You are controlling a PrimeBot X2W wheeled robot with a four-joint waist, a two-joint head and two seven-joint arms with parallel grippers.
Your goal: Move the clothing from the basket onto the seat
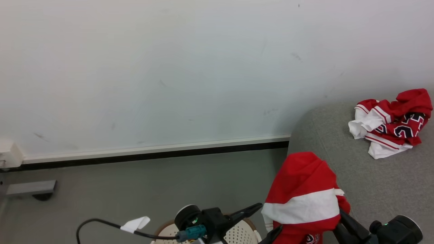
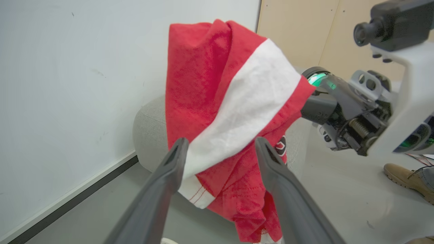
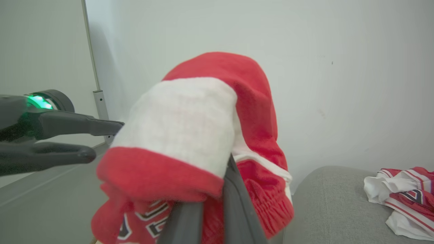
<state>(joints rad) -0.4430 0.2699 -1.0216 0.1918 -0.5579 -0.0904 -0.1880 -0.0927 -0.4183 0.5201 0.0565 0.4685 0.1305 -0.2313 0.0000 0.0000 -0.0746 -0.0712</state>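
Take the seat point(image 1: 373, 189) as your reference. On it, toward its far right, lies the jersey point(image 1: 393, 123), well apart from everything else. At the seat's near left corner you have the second garment point(image 1: 305, 193), draped over the right gripper point(image 3: 213, 217) and hanging in front of that corner. Just left of that garment is the left gripper point(image 2: 221, 144). The basket point(image 1: 240, 234) sits left of the seat, below that gripper. The wall point(image 1: 169, 67) runs behind the seat.
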